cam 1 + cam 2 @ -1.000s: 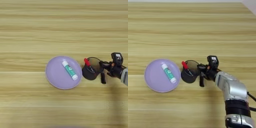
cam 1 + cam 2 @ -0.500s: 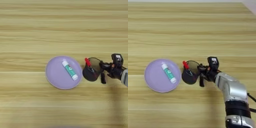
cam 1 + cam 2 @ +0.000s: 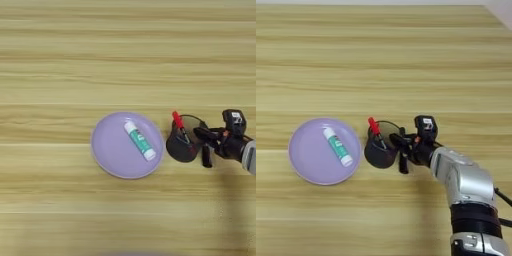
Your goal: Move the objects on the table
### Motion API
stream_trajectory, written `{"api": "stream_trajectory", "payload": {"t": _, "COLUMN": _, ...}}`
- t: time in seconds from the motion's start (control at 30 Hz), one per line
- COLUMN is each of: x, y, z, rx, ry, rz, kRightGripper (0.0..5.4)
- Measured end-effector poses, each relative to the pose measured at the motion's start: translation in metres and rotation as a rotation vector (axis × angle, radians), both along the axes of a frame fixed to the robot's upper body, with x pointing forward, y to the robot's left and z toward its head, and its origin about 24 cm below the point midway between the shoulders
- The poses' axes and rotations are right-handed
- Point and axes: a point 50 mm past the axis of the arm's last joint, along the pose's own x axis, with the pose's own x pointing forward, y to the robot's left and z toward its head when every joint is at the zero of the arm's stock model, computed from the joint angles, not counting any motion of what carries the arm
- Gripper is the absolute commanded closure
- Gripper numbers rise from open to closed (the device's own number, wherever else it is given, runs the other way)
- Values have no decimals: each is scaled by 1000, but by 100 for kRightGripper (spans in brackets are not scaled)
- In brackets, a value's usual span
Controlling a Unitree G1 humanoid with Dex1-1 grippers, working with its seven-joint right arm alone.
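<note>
The end effector [image 3: 397, 150] is at the pen cup's [image 3: 379, 150] rim; the cup stands upright beside the purple plate [image 3: 311, 167].

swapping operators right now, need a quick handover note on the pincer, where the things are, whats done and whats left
Right pincer: at the right side of the black mesh pen cup, one finger at its rim, one outside its wall; whether it clamps the cup is unclear.
Pen cup: upright on the table, just right of the purple plate.
Red-capped pen: sticking out of the cup.
White and green tube: lying on the plate.
Done: pen is in the cup.
Left: unclear, no goal is named.
</note>
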Motion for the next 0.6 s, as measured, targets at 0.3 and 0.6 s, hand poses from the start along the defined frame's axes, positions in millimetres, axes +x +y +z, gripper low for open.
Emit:
{"api": "stream_trajectory", "payload": {"t": 0.3, "x": 1, "y": 2, "z": 2, "rx": 15, "ry": -19, "rz": -1, "kRightGripper": 170}}
{"api": "stream_trajectory", "payload": {"t": 0.6, "x": 2, "y": 3, "z": 6, "rx": 10, "ry": -42, "rz": 3, "kRightGripper": 81}}
